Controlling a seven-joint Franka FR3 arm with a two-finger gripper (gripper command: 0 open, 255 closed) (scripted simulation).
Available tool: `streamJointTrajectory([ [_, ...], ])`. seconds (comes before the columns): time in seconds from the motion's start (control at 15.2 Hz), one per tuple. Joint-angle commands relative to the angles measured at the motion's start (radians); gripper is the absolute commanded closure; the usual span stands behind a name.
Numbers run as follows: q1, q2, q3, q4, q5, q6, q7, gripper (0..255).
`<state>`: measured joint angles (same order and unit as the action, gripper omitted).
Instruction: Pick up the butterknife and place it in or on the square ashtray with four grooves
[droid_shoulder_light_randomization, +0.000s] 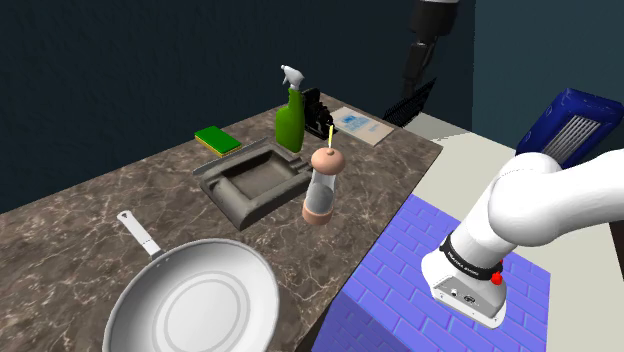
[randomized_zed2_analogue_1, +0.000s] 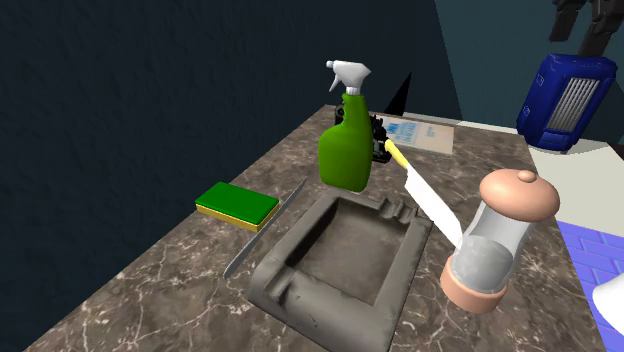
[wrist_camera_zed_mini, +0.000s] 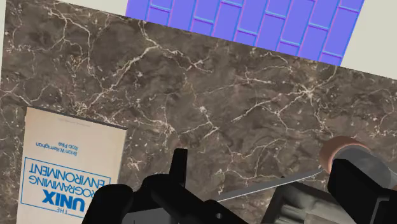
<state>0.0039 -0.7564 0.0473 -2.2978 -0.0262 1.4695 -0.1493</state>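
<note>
The butterknife (randomized_zed2_analogue_1: 425, 195) is the thin grey strip beside the ashtray; another knife has a yellow handle and a pale blade. It slants from beside the green spray bottle (randomized_zed2_analogue_1: 345, 140) down to the grey square ashtray's (randomized_zed2_analogue_1: 300, 290) rim near the grinder. Its yellow handle (droid_shoulder_light_randomization: 330, 130) pokes up above the grinder in the shoulder view. In the wrist view its thin blade (wrist_camera_zed_mini: 280, 181) runs across below my gripper (wrist_camera_zed_mini: 261, 162). The gripper is open, its fingers wide apart and touching nothing. The black hand (droid_shoulder_light_randomization: 422, 55) hangs high over the counter's far end. The ashtray (droid_shoulder_light_randomization: 250, 180) sits mid-counter with nothing lying in its hollow.
A pink-capped grinder (droid_shoulder_light_randomization: 322, 187) stands against the ashtray's near corner. A large pan (droid_shoulder_light_randomization: 195, 300) is at the front, with a green sponge (droid_shoulder_light_randomization: 217, 139) and a book (wrist_camera_zed_mini: 63, 165) further back. The thin grey butterknife (randomized_zed2_analogue_1: 265, 232) lies beside the ashtray. The blue-tiled stand (droid_shoulder_light_randomization: 420, 280) borders the counter.
</note>
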Motion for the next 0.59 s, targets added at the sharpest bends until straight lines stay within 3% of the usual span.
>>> streamJointTrajectory([
  [0.0,0.0,0.0,0.0,0.0,0.0,0.0,0.0,0],
  [0.53,0.067,0.263,-0.037,0.065,-0.035,0.214,-0.23,0],
])
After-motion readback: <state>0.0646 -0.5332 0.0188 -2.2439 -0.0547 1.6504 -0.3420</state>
